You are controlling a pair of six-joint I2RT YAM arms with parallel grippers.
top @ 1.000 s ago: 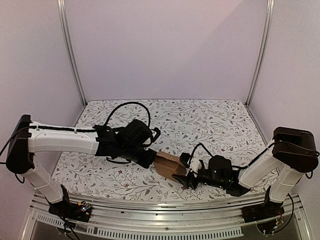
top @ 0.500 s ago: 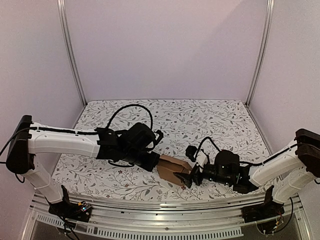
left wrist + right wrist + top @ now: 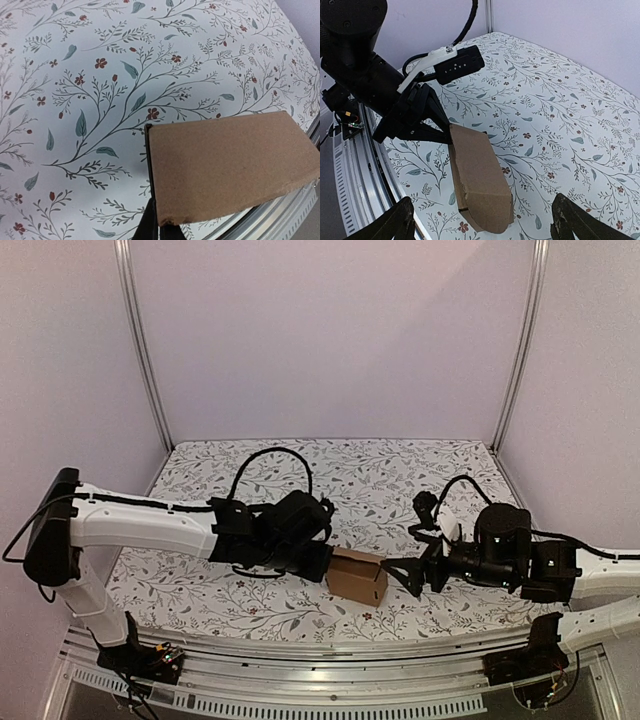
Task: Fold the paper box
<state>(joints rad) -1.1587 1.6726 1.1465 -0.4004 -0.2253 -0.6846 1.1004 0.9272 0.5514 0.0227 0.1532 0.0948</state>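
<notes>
Brown paper box stands near the front edge of the floral table
The left gripper pinches its left wall; the right gripper gapes just beside it. Light, thin cardboard likely dents easily; best held along folded edges

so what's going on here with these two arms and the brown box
Two robot arms are folding a paper box near the front edge of the floral table. The left pincer is clamped on the box's left edge, and the box still looks open, its flaps not yet closed. Whether it rests on the table or is held just above it is hard to tell. The right pincer is open, just to the box's right and not touching it.
</notes>
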